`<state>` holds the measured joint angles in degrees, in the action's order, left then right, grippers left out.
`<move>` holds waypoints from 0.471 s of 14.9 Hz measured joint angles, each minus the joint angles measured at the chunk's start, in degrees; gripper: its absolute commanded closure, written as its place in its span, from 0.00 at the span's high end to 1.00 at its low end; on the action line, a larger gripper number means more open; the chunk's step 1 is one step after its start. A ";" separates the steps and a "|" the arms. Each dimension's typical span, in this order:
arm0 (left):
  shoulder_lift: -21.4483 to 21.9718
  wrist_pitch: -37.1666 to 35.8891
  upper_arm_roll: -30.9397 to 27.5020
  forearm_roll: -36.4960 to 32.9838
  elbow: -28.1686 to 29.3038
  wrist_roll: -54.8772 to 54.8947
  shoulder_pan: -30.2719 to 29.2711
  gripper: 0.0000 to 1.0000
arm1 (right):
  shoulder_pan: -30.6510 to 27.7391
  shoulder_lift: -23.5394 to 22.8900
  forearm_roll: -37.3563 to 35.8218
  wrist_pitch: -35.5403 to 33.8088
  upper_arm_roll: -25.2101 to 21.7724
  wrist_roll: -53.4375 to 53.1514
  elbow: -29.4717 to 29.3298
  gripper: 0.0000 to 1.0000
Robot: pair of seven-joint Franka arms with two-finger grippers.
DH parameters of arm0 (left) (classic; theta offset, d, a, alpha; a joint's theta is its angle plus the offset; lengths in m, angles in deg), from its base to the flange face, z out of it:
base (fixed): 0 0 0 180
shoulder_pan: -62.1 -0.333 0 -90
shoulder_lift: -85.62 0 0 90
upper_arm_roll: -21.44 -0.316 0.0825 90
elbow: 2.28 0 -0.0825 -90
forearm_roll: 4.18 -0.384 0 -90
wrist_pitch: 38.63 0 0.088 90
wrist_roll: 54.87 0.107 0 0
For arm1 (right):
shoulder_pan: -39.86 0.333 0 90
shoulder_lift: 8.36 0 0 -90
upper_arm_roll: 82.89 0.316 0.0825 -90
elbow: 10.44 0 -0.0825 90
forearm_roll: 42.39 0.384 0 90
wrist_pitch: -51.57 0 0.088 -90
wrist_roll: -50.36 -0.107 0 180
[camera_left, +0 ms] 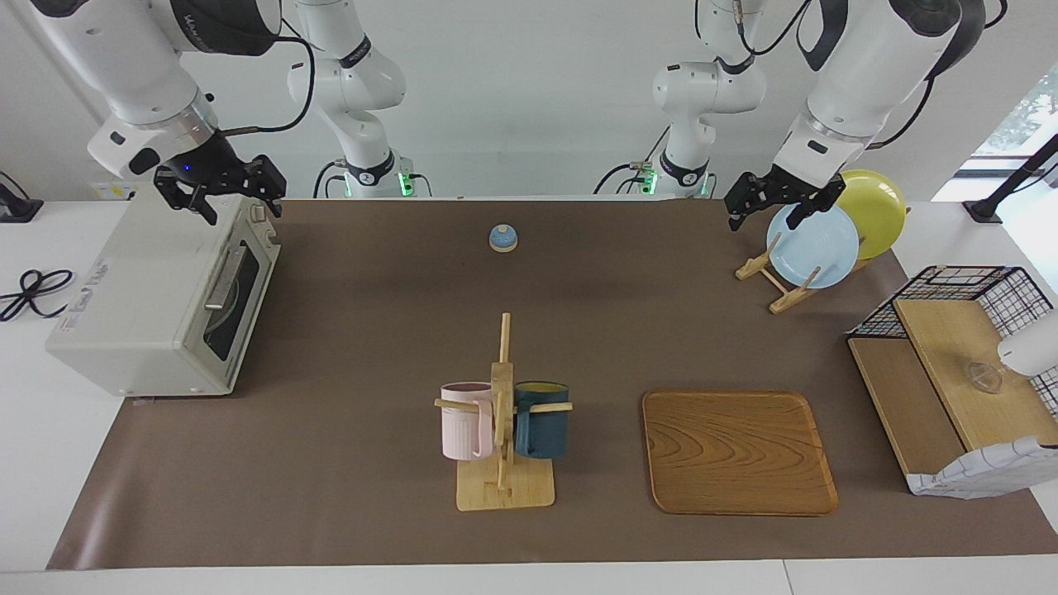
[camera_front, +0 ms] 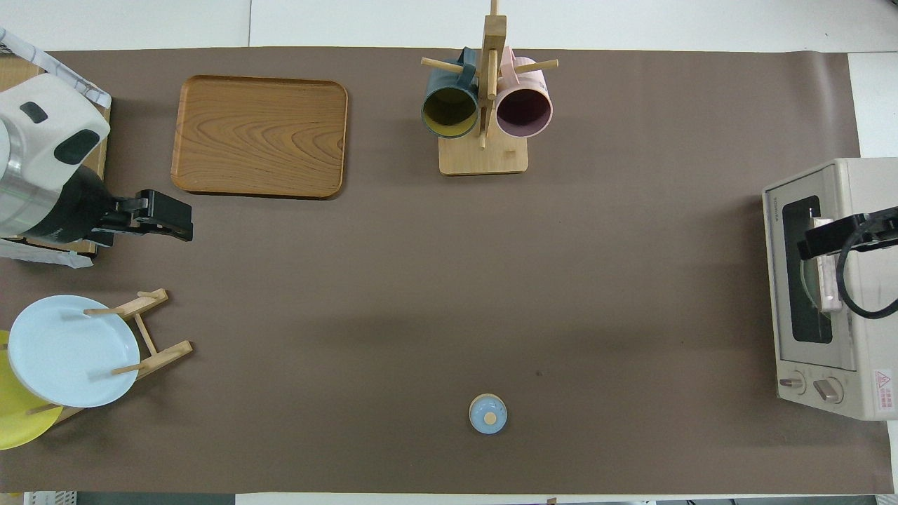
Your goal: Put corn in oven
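Though looked for in both views, cannot place the corn: no telling where it lies, which way it points or how its long axis runs.

Off-white toaster oven [camera_left: 140, 306] at the right arm's end of the table, half on the brown mat [camera_left: 372, 330], door shut. Long axis running from nearer the robots to farther from them; dark glass door and bar handle [camera_left: 225, 277] facing the middle of the table; two knobs [camera_front: 814, 386] at the end nearer the robots. Something round and pale dimly seen through the glass, not identifiable.

Writing: grey lettering across the oven's top and a small brand word on the door frame, both unreadable; a white sticker with a red warning triangle [camera_front: 884, 389] on top, beside the knobs.

Right gripper [camera_left: 238, 205] raised over the oven's middle, fingers spread, holding nothing. Left gripper [camera_left: 767, 213] raised by the plate rack [camera_left: 781, 285] at the left arm's end, fingers likewise spread and empty.

On the rack, upright: a light blue plate [camera_left: 814, 245] and a yellow plate [camera_left: 876, 207]. Farther from the robots, a wooden tray [camera_left: 736, 450] and, beside it, a mug tree [camera_left: 502, 413] carrying a pink mug [camera_left: 464, 421] and a dark blue mug [camera_left: 541, 420]. Near the robots at mid-table, a small blue domed thing [camera_left: 502, 238] with a wooden knob.
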<state>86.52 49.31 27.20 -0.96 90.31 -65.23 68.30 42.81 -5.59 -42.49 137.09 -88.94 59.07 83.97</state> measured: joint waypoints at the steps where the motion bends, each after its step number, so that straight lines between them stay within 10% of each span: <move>1: 0.00 0.00 0.02 0.00 0.00 0.00 0.00 1.00 | -0.09 0.00 0.00 0.00 0.01 -0.40 0.00 1.00; 7: 0.00 0.00 0.03 0.00 0.00 0.00 0.00 1.00 | -1.36 -0.24 0.00 -0.04 -0.28 -0.53 0.01 1.00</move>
<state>86.52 49.32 27.23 -0.96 90.31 -65.23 68.30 41.45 -5.83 -42.49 137.06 -89.21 58.54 83.98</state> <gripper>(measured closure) 0.000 0.000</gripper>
